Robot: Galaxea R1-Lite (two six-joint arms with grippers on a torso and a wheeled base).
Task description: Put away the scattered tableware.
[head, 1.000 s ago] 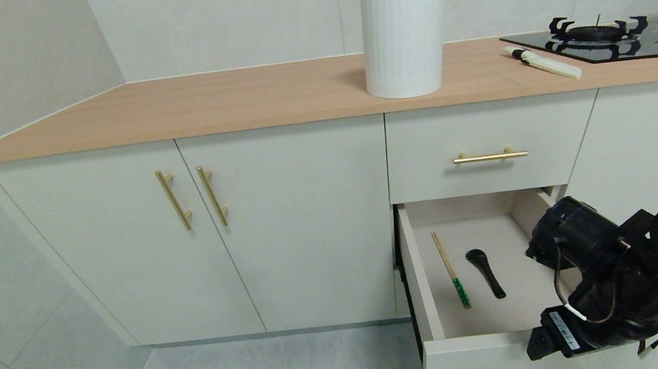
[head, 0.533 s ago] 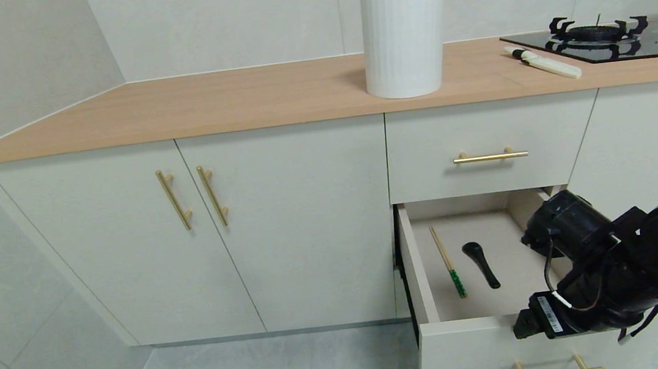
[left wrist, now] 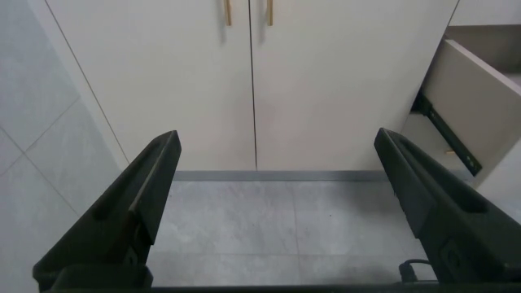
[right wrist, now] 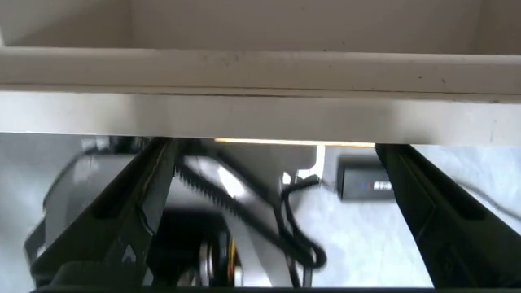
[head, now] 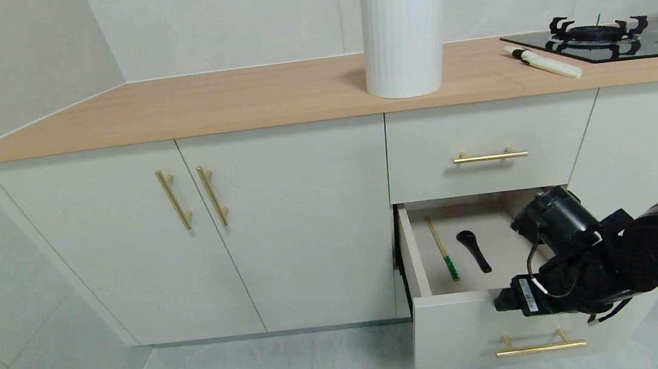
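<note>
Black left gripper (left wrist: 276,138), jaws wide apart, faces the cupboard doors (left wrist: 326,73). Wooden chopsticks (head: 441,249) and a black spoon (head: 474,250) lie side by side in the part-open drawer (head: 454,330), nearer its left wall. At the drawer's front edge is the right gripper (right wrist: 273,150), jaws also apart.

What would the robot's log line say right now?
drawer: partly open | inside: chopsticks, black spoon | right pincer: open, at drawer front | left pincer: open

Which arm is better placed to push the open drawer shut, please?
Probably the right: the right gripper is at the drawer front, above the handle; the left gripper faces the cupboard doors, off to the side.
</note>
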